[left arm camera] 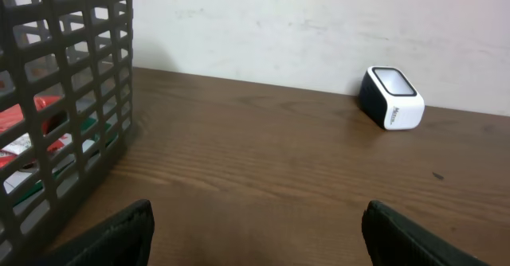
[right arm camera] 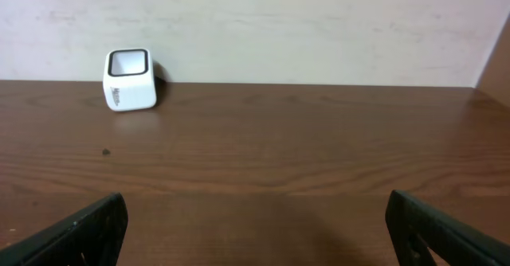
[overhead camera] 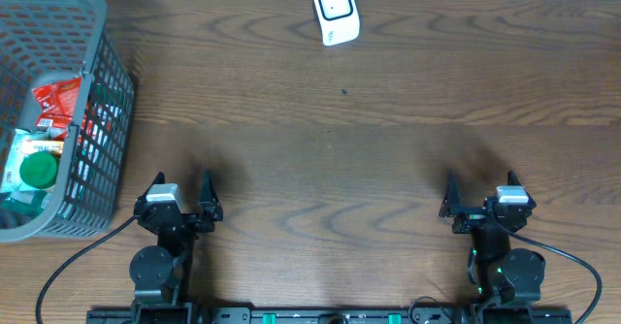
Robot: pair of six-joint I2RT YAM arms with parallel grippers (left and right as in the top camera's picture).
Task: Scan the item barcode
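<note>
The items, a red packet (overhead camera: 58, 101) and a green-capped container (overhead camera: 39, 172) among them, lie in the grey basket (overhead camera: 105, 67) at the surface's (overhead camera: 320, 149) left end, half hidden by its mesh. The white barcode scanner (overhead camera: 336, 11) sits at the far edge. The left gripper (overhead camera: 182, 180) and right gripper (overhead camera: 481, 180) hover well above the surface near the front edge, jaws wide apart, holding nothing.

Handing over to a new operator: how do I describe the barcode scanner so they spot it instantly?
Follow the wooden table to its far edge, about midway along. There sits the scanner, a small white rounded box with a dark-rimmed window. It stands alone, far from the grey mesh basket on the left.
</note>
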